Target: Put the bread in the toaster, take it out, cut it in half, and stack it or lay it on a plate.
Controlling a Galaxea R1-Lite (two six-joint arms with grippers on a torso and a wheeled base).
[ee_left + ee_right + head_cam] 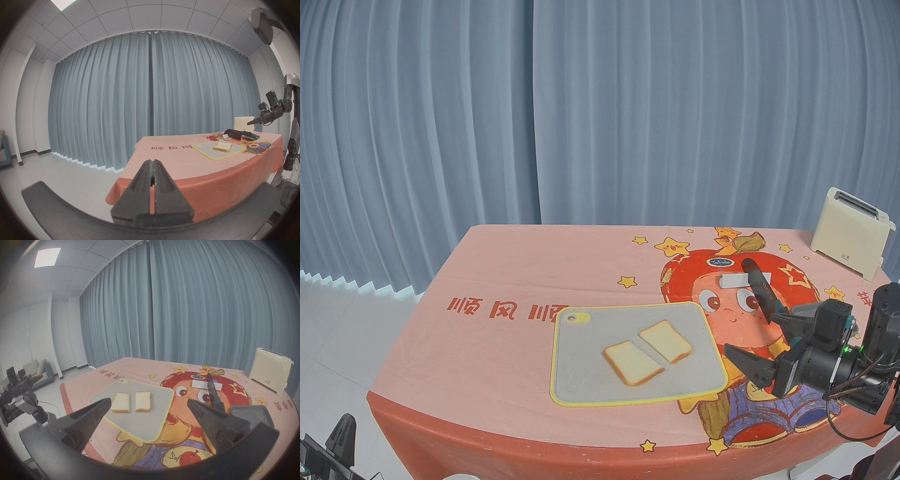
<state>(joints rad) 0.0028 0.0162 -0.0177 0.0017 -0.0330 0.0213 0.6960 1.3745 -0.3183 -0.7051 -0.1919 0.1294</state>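
Note:
Two bread halves lie side by side, a little apart, on the grey yellow-rimmed cutting board (581,365): one nearer the front (632,363) (120,402), one behind it to the right (666,340) (143,401). A black-bladed knife (759,285) (212,391) lies on the tablecloth right of the board. The cream toaster (851,232) (270,369) stands at the back right corner. My right gripper (759,342) (149,402) hovers open and empty just right of the board, in front of the knife. My left gripper (153,162) is shut on nothing, low beyond the table's front left corner.
The pink tablecloth (506,275) with a cartoon print covers the table. A white patch (737,280) lies by the knife tip. The left third of the table is bare cloth. Blue curtains hang behind the table.

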